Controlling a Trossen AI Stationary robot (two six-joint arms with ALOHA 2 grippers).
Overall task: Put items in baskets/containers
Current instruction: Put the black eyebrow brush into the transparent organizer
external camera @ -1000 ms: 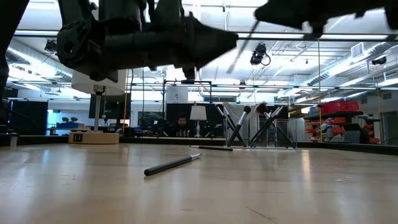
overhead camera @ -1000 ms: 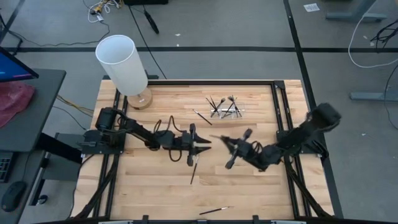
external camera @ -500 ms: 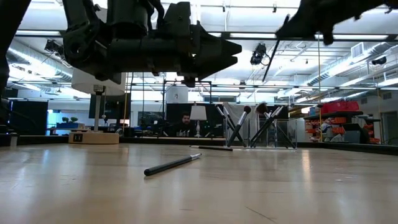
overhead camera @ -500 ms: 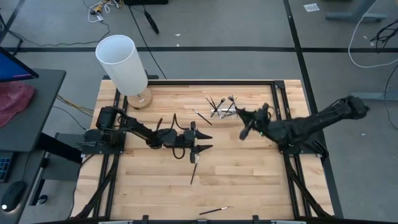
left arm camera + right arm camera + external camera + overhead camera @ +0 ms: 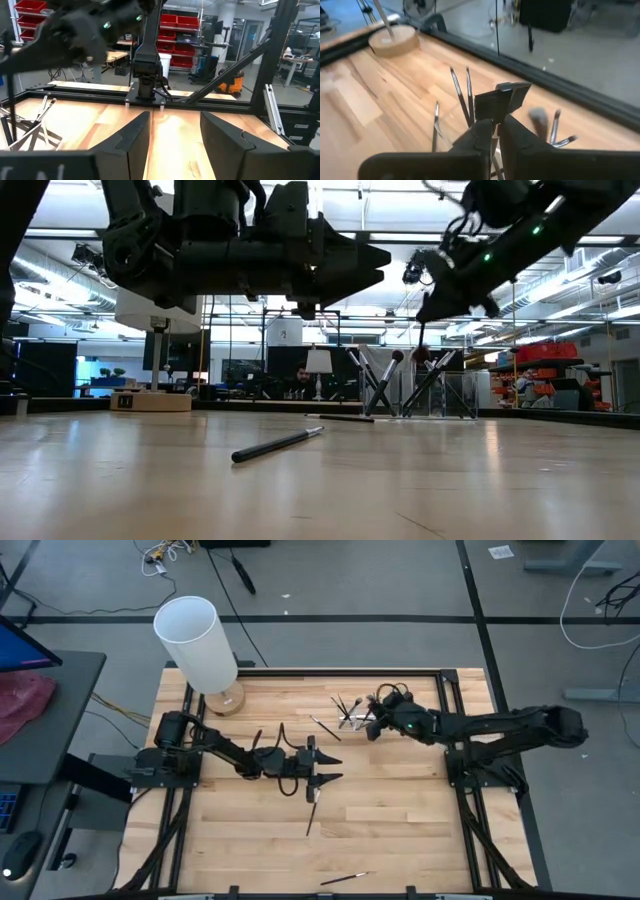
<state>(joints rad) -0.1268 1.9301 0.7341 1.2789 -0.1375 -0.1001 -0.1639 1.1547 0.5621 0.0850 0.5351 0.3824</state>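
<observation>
1. Several makeup brushes (image 5: 352, 710) stand crossed in the clear holder (image 5: 362, 721) at the desk's (image 5: 400, 830) far side.
2. Right hand (image 5: 372, 712) hovers directly over the holder, fingers pressed on a thin brush (image 5: 494, 145).
3. Left hand (image 5: 330, 768) sits mid-desk, fingers spread, above a loose brush (image 5: 311, 812).
4. Another brush (image 5: 346, 879) lies near the front edge.

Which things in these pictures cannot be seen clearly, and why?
- Clear holder, high view: transparent, its walls hardly show among the brushes; the right gripper covers part.
- Right gripper's load, right wrist view: the jaws look shut on a thin handle, its tip cut off below.
- Brush, low view: bristle end too small to tell.
</observation>
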